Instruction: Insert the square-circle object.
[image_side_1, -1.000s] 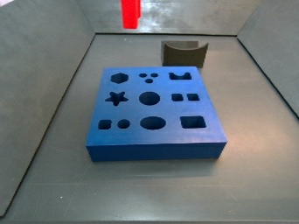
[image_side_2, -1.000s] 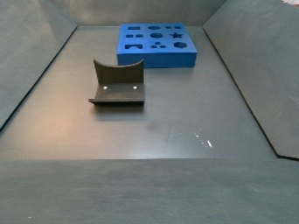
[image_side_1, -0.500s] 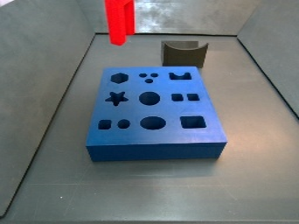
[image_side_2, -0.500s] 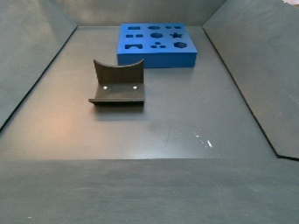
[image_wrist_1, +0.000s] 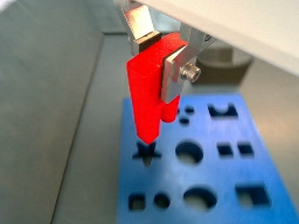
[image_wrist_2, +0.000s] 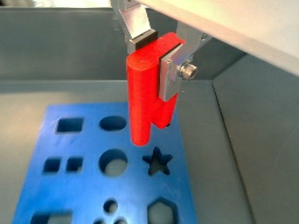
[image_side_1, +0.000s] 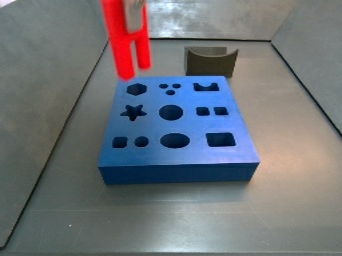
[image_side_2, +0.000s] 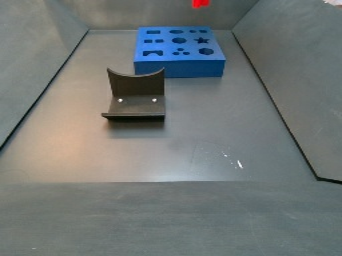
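My gripper (image_wrist_1: 158, 54) is shut on the top of the square-circle object (image_wrist_1: 149, 96), a bright red piece with two long pegs hanging straight down. Both wrist views show the hold (image_wrist_2: 156, 54). The object (image_wrist_2: 140, 92) hangs above the blue block (image_wrist_2: 87, 144) with shaped holes, its peg tips over the star-hole side. In a side view the object (image_side_1: 126, 40) hangs just above the far left part of the blue block (image_side_1: 181, 172), apart from it. Another side view shows only its tip (image_side_2: 202, 3) above the block (image_side_2: 201, 68). The gripper is out of frame in that side view.
The fixture (image_side_1: 211, 60), a dark block with a curved notch, stands behind the blue block; in a side view the fixture (image_side_2: 134, 95) is in the middle of the floor. Grey sloped walls (image_side_1: 54, 100) enclose the floor.
The red object has come down and moved left in the side view, from above the back wall to just over the blue block's far left part.
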